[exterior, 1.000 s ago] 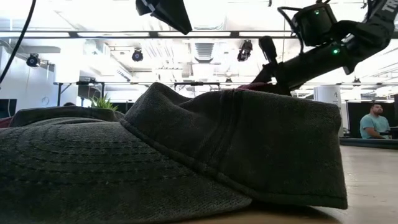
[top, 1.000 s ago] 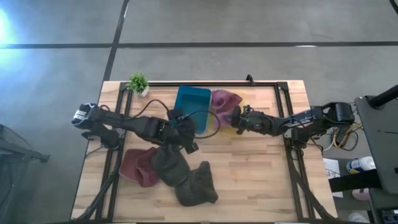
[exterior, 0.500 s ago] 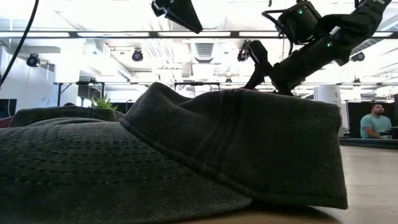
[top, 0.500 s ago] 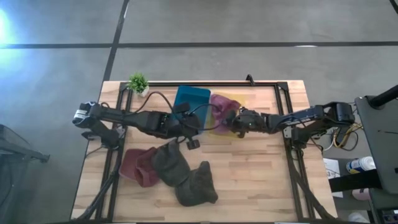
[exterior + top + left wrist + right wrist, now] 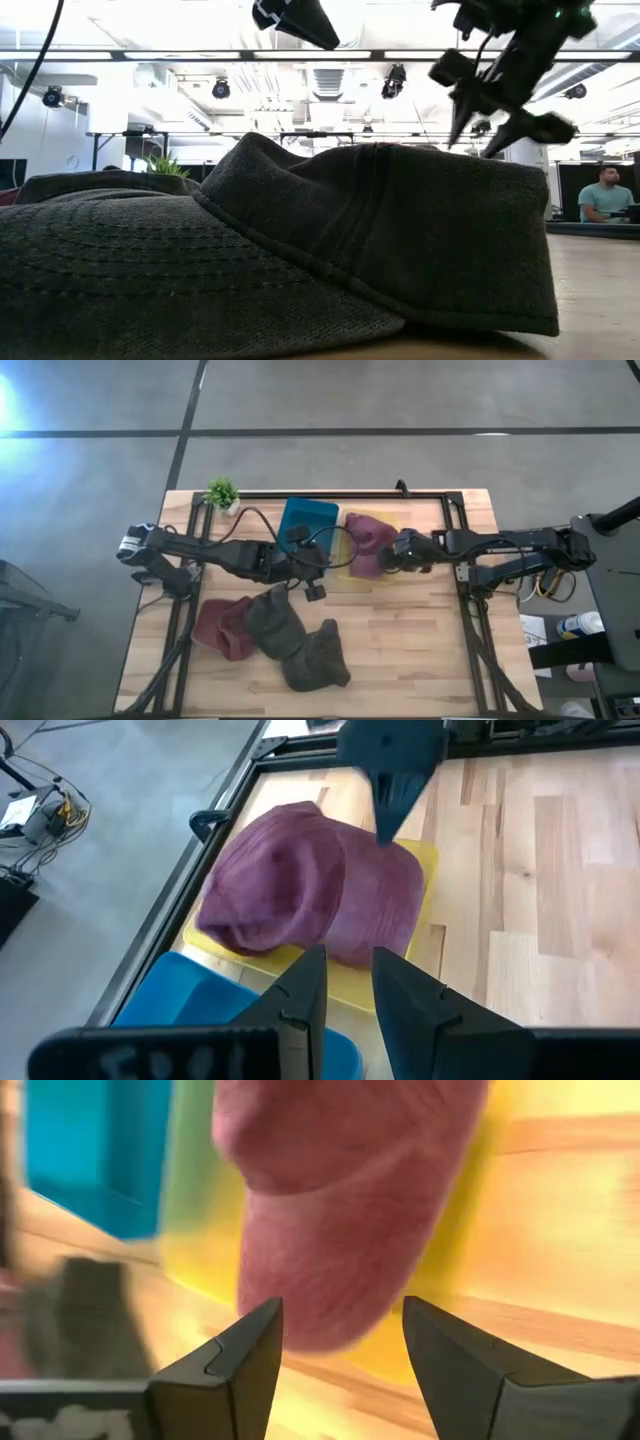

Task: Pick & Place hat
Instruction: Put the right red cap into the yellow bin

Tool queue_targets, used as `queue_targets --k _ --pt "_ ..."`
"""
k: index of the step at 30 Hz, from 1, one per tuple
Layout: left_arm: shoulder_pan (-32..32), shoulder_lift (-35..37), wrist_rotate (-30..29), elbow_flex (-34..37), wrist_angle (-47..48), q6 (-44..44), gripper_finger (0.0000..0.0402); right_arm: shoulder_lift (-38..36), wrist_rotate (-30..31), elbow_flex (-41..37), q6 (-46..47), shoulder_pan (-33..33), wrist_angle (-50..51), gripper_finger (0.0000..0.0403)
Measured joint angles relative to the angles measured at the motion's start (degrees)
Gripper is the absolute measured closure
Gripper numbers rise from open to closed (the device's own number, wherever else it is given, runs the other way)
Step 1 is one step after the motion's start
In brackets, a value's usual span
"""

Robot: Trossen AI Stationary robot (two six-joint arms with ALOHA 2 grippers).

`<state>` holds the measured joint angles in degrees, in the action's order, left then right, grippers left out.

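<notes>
Purple hat sits on the yellow tray, around one o'clock from the table's centre, just beside the blue bin. Right gripper hovers at the hat's three o'clock edge, fingers about half open and holding nothing. Left gripper hangs at the hat's nine o'clock side, its fingers nearly together, empty too. Dark hats lie at six o'clock.
</notes>
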<state>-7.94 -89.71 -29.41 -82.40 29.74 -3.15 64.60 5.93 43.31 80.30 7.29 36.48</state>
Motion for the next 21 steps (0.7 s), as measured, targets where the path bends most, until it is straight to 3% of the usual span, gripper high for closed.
queue_targets --k 7,14,21 --pt "0.00 0.07 0.01 1.15 -2.35 -1.81 0.0323 -0.66 3.77 7.81 -12.34 0.00 21.19 0.0202" --pt "-0.02 -0.15 0.04 3.07 -2.49 -5.92 0.0323 7.96 8.30 11.41 -35.06 4.16 21.04 0.0202" --pt "-0.85 -0.19 1.05 8.39 -2.24 -15.99 0.0323 19.75 9.31 18.26 -53.75 10.70 18.77 0.0202"
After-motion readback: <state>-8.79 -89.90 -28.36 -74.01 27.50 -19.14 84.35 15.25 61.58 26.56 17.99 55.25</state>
